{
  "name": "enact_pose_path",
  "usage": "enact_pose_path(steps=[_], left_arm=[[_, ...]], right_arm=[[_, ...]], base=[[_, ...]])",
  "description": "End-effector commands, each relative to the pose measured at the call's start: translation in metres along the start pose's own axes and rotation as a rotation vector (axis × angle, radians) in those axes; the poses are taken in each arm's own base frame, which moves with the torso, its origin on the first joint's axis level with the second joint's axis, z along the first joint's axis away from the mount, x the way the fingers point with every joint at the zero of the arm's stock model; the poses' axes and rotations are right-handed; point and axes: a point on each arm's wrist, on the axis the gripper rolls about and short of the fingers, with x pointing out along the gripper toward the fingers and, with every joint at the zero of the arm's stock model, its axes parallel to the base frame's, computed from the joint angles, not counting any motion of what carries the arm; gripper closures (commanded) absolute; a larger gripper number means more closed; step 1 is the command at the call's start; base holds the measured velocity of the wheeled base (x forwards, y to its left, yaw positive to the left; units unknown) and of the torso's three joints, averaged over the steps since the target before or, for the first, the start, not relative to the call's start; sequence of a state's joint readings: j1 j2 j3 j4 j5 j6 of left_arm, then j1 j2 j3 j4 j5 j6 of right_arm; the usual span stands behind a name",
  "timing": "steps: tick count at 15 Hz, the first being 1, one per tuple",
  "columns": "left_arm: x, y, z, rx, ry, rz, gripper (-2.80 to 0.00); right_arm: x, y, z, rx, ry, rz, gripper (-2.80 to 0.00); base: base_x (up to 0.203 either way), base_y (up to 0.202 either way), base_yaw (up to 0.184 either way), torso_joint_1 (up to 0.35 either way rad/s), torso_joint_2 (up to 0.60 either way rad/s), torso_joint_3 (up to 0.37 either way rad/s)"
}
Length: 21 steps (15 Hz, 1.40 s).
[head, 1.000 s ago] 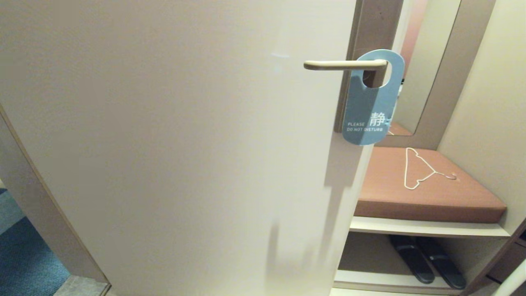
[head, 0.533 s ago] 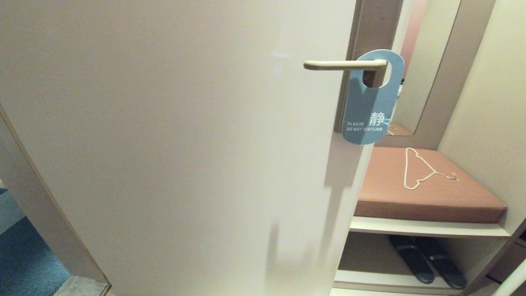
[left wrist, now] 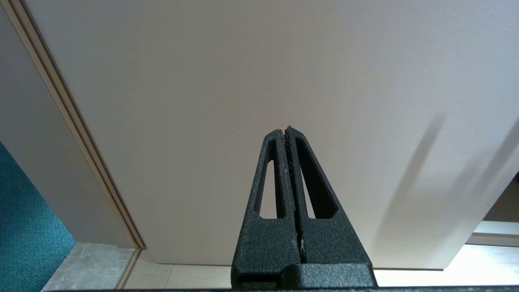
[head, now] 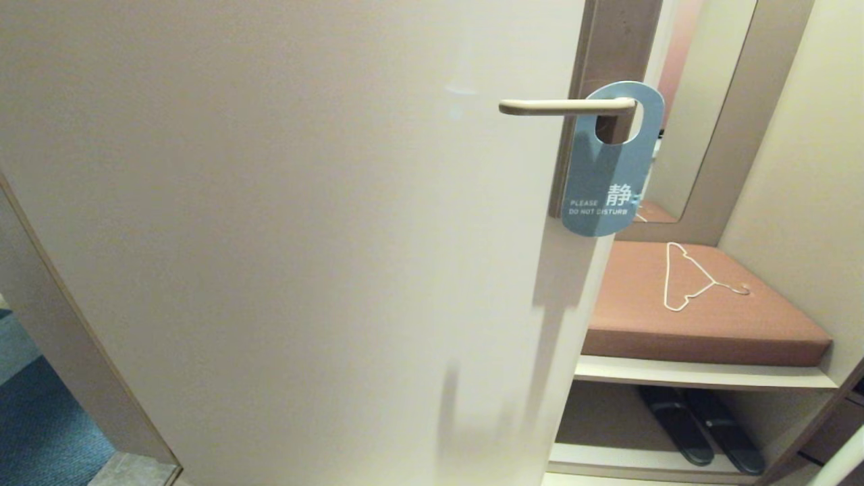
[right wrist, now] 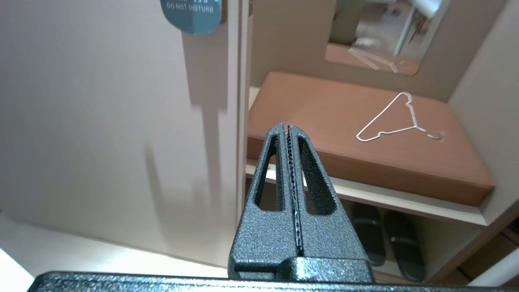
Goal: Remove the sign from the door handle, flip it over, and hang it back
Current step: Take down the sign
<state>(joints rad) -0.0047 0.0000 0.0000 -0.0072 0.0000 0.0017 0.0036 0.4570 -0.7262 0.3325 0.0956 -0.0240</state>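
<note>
Blue side out, the sign (head: 611, 172) hangs by its hole on the door handle (head: 565, 106), right at the pivot end of the lever, with the words "PLEASE DO NOT DISTURB" readable near its lower edge. Its rounded bottom juts past the edge of the pale door (head: 304, 236). Neither gripper touches it. The left gripper (left wrist: 286, 130) sits low in front of the door's bare face, its two black fingers pressed flat together with nothing between them. The right gripper (right wrist: 286, 126) is likewise closed and empty, pointing toward the door's edge and the brown cushioned bench (head: 702, 324) beside it, with the sign's bottom tip above it in the right wrist view. A thin white wire hanger (head: 692, 278) lies flat on the bench cushion. Under the bench, a pair of dark slippers (head: 702, 428) rests on the lower shelf.
</note>
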Motion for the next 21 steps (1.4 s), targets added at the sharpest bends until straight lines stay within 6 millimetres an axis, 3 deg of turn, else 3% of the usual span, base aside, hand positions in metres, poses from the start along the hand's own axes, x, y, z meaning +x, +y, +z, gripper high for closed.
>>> enact_pose_path(steps=[1, 9, 15, 21], left_arm=[[0.000, 0.000, 0.000, 0.000, 0.000, 0.000, 0.00], [0.000, 0.000, 0.000, 0.000, 0.000, 0.000, 0.00], [0.000, 0.000, 0.000, 0.000, 0.000, 0.000, 0.00], [0.000, 0.000, 0.000, 0.000, 0.000, 0.000, 0.00]], right_arm=[[0.046, -0.005, 0.025, 0.014, 0.132, 0.026, 0.00], [0.150, -0.009, 0.067, 0.075, 0.278, 0.344, 0.00], [0.226, -0.025, 0.070, 0.088, 0.291, 0.395, 0.00], [0.264, -0.053, 0.051, 0.132, 0.344, 0.466, 0.00]], base=[[0.000, 0.000, 0.000, 0.000, 0.00, 0.000], [0.000, 0.000, 0.000, 0.000, 0.00, 0.000], [0.000, 0.000, 0.000, 0.000, 0.00, 0.000], [0.000, 0.000, 0.000, 0.000, 0.00, 0.000]])
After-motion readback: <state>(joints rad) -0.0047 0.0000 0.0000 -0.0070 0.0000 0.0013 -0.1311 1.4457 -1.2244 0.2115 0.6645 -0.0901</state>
